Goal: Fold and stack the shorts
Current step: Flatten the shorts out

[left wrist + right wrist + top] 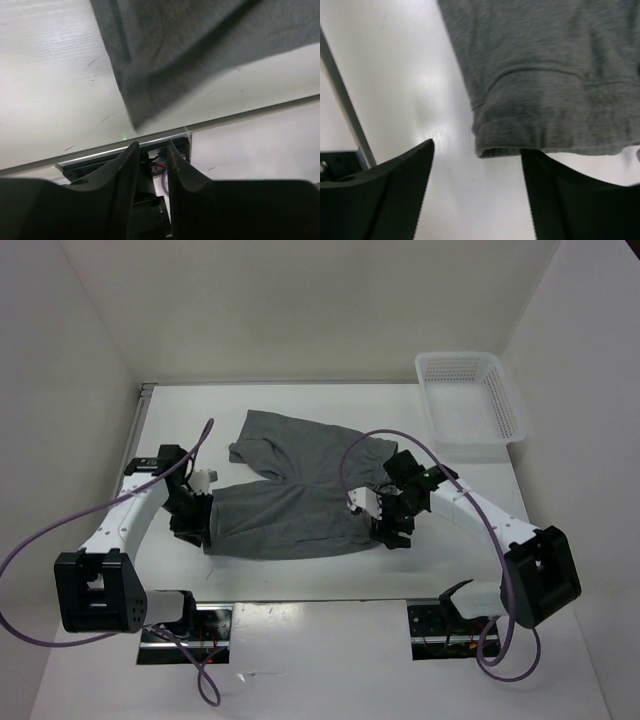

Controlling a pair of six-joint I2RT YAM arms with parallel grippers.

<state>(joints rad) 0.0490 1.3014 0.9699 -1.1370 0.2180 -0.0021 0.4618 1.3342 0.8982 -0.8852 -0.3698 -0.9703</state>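
The grey shorts [290, 502] lie left of the white basket [432, 408], maybe folded once but not yet small or stacked, with the left gripper [152, 146] open a little and the right gripper [476, 150] open wide, both empty.

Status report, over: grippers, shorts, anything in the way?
Left gripper slightly open, empty. Right gripper wide open, empty. Shorts lie between both, not held. Basket far right, not in the way.

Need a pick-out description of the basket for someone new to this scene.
On the white table seen from above, go to the far right corner. A white plastic mesh basket sits there, rectangular and empty. Unlike the grey fabric shorts lying mid-table, it is rigid and perforated.
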